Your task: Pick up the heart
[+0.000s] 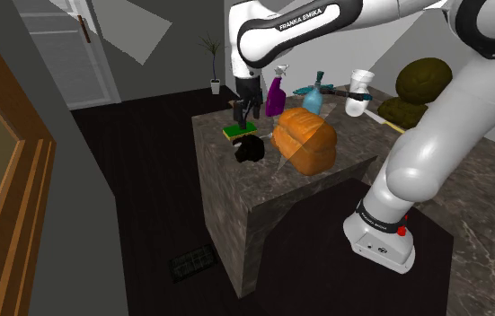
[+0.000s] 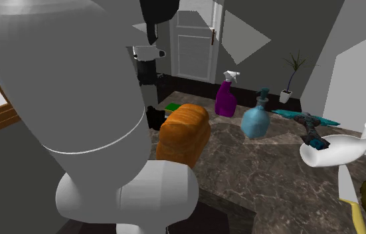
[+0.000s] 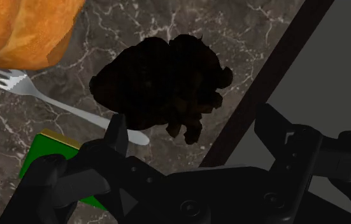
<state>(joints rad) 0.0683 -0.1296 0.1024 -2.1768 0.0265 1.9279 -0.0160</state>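
Tool (image 3: 193, 122) open, empty, hanging above the heart (image 3: 161, 83): dark lump at shoulder-view centre, near the worktop (image 3: 155, 19) edge, left of the bread (image 1: 304, 142). Centre lump between fingers, drop straight, miss the fork (image 3: 72, 108), then close.

The arm (image 1: 434, 144) is built of glossy white, rounded shells, with dark bands at the joints. At twelve o'clock in the shoulder view, a black strip on one link bears white lettering (image 1: 304, 18) that reads FRANKA EMIKA. At five o'clock the white foot (image 1: 378, 244) has a black collar above it and a small red button (image 1: 404, 231) on its side. The gripper (image 1: 245, 112) is black all over, and its fingers (image 3: 116, 137) look blocky and angular in the wrist view.
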